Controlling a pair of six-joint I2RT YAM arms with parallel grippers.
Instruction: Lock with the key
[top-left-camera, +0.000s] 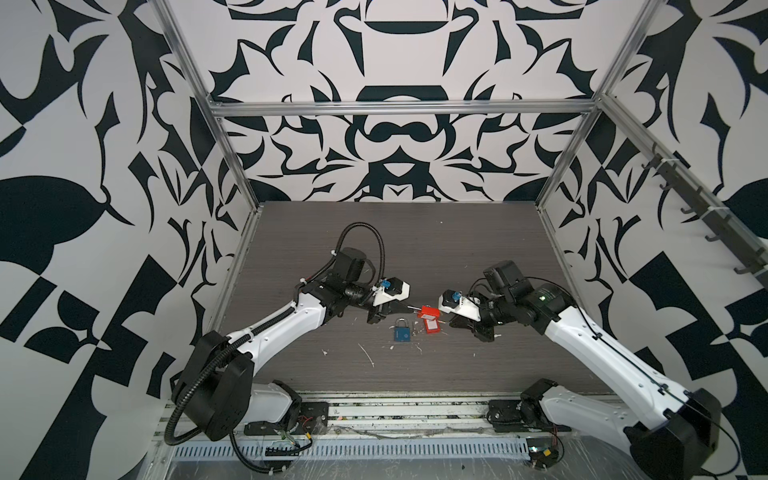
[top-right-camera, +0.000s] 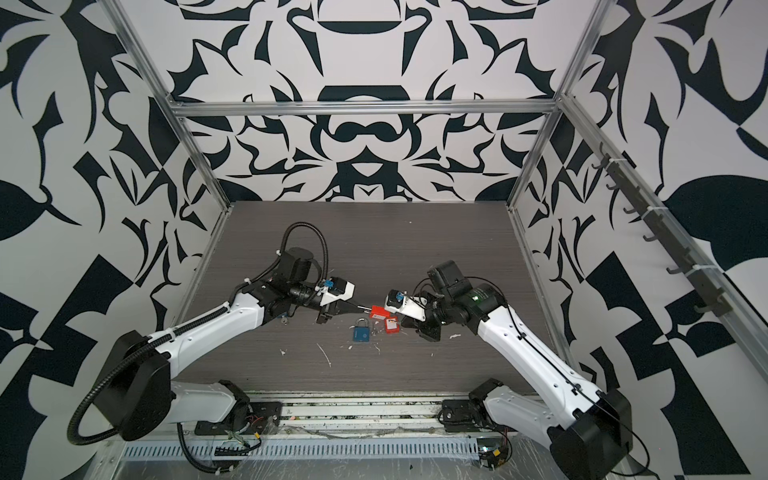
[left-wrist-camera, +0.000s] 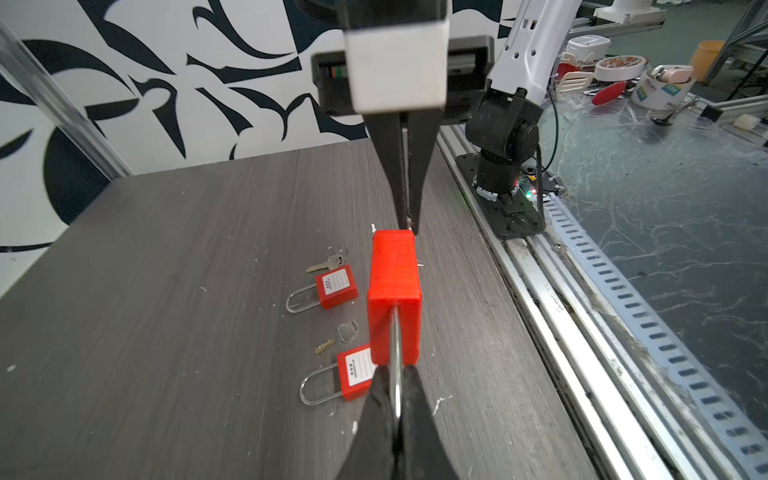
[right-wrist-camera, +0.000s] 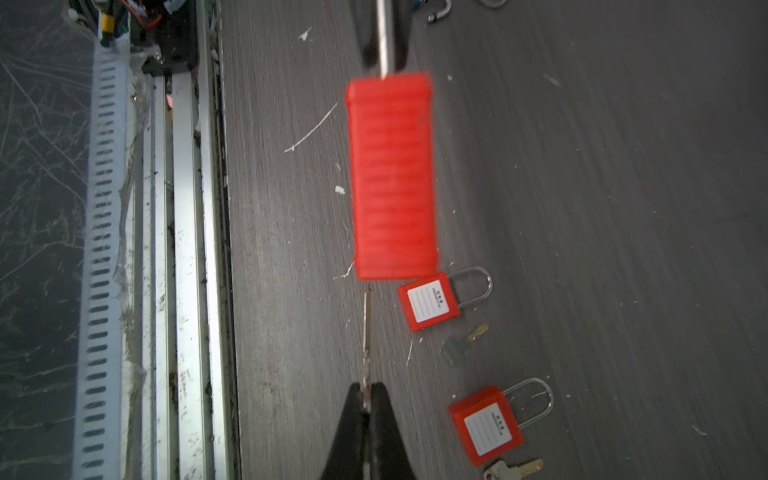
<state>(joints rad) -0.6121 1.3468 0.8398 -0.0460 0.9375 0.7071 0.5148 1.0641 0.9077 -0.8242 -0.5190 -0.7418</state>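
A red padlock (left-wrist-camera: 395, 291) hangs above the table, and my left gripper (left-wrist-camera: 395, 370) is shut on its steel shackle (left-wrist-camera: 397, 345). In both top views this padlock (top-left-camera: 428, 311) (top-right-camera: 378, 311) sits between the two arms at mid-table. Facing it, my right gripper (right-wrist-camera: 365, 388) is shut on a thin brass key (right-wrist-camera: 366, 332). The key points at the end face of the padlock's body (right-wrist-camera: 392, 178), near one corner. A small gap seems to remain there. The padlock looks blurred in the right wrist view.
Two more red padlocks (left-wrist-camera: 336, 286) (left-wrist-camera: 353, 374) lie on the dark wood table (left-wrist-camera: 166, 291) beneath, each with a loose key (left-wrist-camera: 328, 262) (left-wrist-camera: 328, 345) beside it. A blue padlock (top-left-camera: 402, 333) lies nearer the front. Aluminium rails (left-wrist-camera: 552, 291) border the table's front edge.
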